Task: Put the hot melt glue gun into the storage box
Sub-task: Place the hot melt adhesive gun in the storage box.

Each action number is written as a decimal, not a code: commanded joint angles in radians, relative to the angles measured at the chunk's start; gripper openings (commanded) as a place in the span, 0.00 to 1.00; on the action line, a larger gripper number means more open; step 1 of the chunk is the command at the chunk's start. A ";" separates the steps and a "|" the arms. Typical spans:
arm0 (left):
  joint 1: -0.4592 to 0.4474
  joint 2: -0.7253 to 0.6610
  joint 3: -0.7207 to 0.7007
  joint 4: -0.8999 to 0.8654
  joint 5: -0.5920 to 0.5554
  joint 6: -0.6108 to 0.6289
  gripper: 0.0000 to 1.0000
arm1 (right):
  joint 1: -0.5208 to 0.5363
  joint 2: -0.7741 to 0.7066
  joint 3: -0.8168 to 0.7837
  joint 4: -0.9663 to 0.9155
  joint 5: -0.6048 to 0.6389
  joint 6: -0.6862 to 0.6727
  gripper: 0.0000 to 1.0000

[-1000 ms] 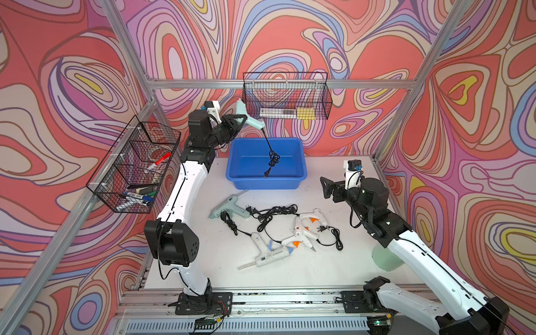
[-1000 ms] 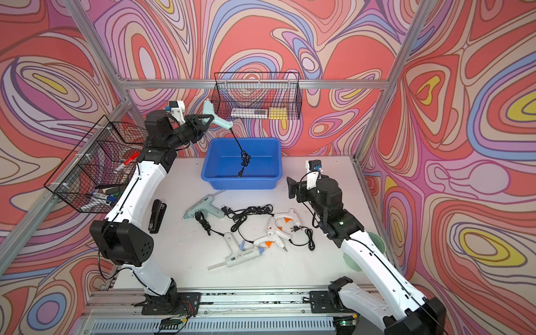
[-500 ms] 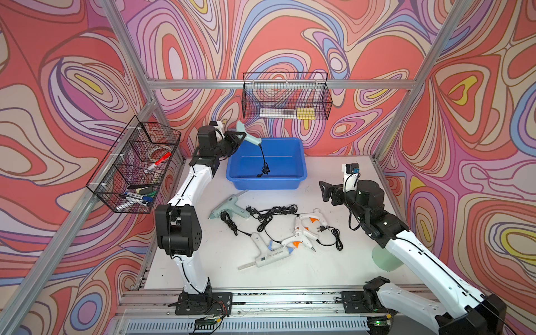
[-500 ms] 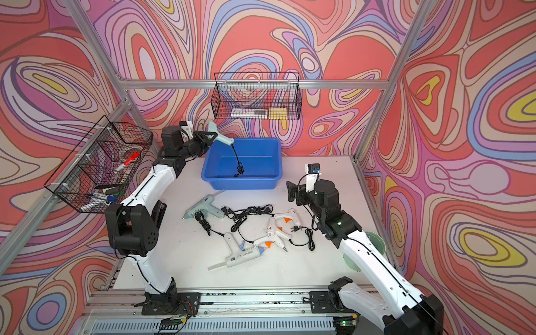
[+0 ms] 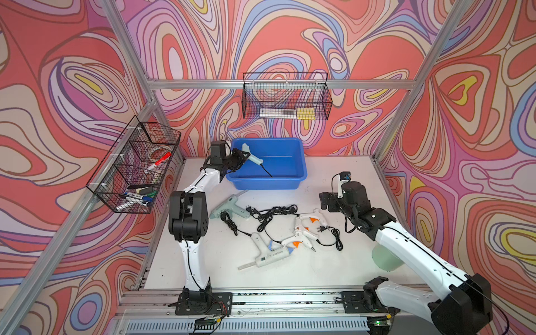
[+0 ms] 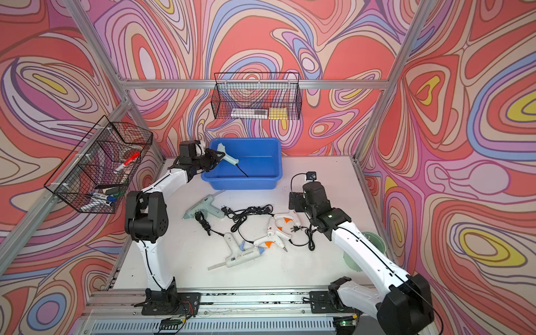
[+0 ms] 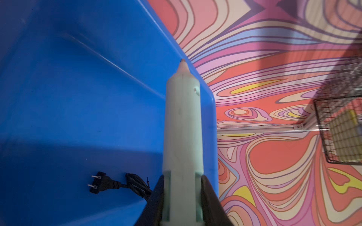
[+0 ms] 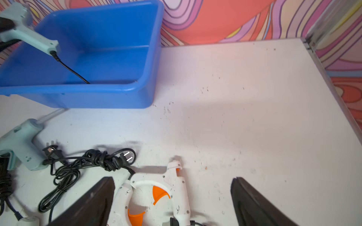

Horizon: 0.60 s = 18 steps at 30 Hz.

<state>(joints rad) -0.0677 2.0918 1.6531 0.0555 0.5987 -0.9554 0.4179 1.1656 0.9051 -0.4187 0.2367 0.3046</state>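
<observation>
One mint-green plastic hot melt glue gun point(image 5: 254, 158), pinched at the rear of its barrel by the left gripper point(image 7: 182, 181), hangs over the bright blue plastic storage box point(image 5: 268, 183).
It looks a light, rigid, smooth shell that could twist in so narrow a pinch; its limp black cord point(image 5: 266, 170) trails into the box, plug point(image 7: 98, 183) on the floor. The right gripper point(image 8: 172, 179), jaws spread and empty, hovers over a white-and-orange glue gun point(image 8: 177, 187) on the table point(image 8: 254, 117).
</observation>
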 commanded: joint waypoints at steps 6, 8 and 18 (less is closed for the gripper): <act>-0.035 0.157 0.230 -0.211 0.002 0.188 0.00 | 0.005 0.131 0.036 -0.277 0.088 0.186 0.89; -0.044 0.200 0.292 -0.265 -0.004 0.213 0.00 | 0.004 0.147 0.012 -0.282 0.073 0.215 0.88; -0.055 0.325 0.460 -0.430 -0.074 0.289 0.21 | 0.004 0.211 -0.015 -0.259 0.006 0.263 0.85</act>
<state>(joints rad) -0.1219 2.3871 2.0792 -0.2932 0.5610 -0.7242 0.4187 1.3579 0.8925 -0.6662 0.2489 0.5407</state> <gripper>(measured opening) 0.277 0.854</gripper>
